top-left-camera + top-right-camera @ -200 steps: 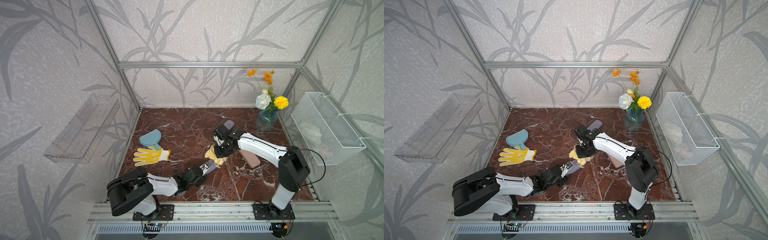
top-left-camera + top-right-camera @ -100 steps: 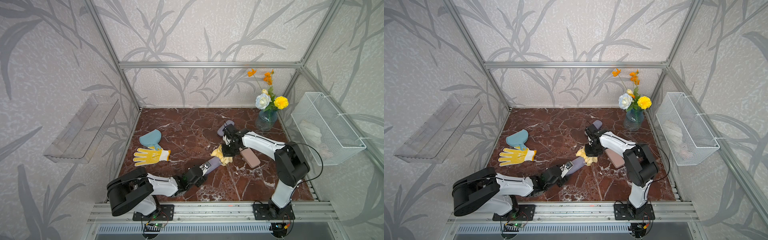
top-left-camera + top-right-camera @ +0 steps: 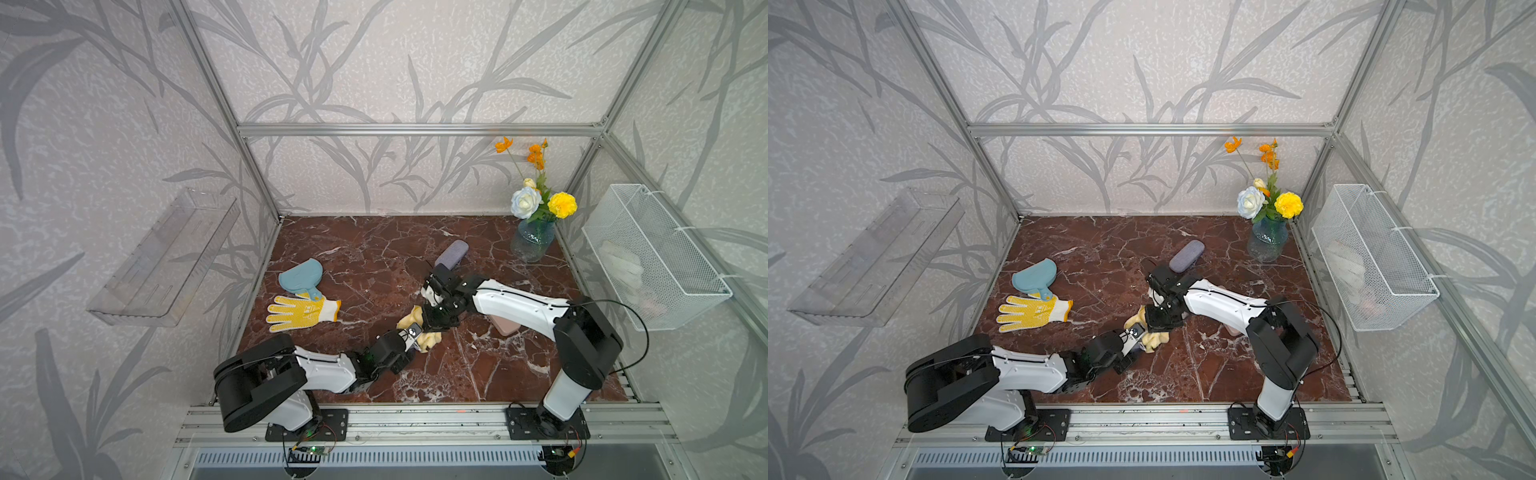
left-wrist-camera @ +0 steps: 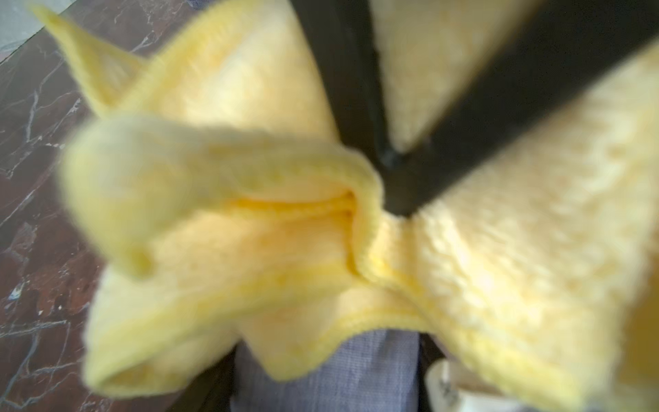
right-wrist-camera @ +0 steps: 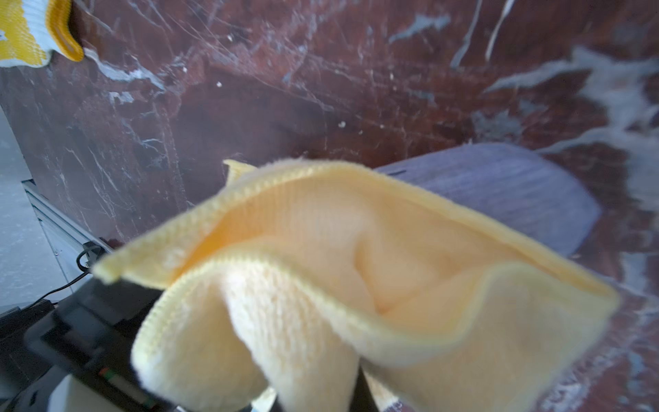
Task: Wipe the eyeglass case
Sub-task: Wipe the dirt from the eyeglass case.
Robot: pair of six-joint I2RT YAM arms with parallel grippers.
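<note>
Grey-lilac eyeglass case (image 5: 499,192): woven-looking shell, mostly buried under the cloth. In the right wrist view one rounded end pokes out past the cloth. I can't tell whether that end rests on the marble table (image 3: 365,249) or hangs just above it. In both top views the cloth hides the case almost completely.
Left gripper (image 3: 414,335): in the left wrist view I see the case's near end (image 4: 328,374) sitting between the dark fingers. I read these jaws as closed onto the case, with only the case's width between them.
Yellow cloth (image 3: 428,340): draped over the case and touching it, bunched right up against the left fingertips.
Right gripper (image 3: 434,318): jaws pinched fully together on a gather of the cloth. It sits directly over the case, reaching in from the right.
Long axis: my judgement is that the case carries on the line of the left forearm, away from the left jaws toward the middle of the table. The free end lies beyond the cloth.
Coming stroke: I'd drag the cloth along that axis toward the free end. The right arm does the wiping and the left only holds.
Risk: the cloth may snag on the left fingertips.
Bystanders: a second grey-purple case (image 3: 451,253) lies just behind the right wrist. A pink case (image 3: 505,328) lies partly under the right arm.
</note>
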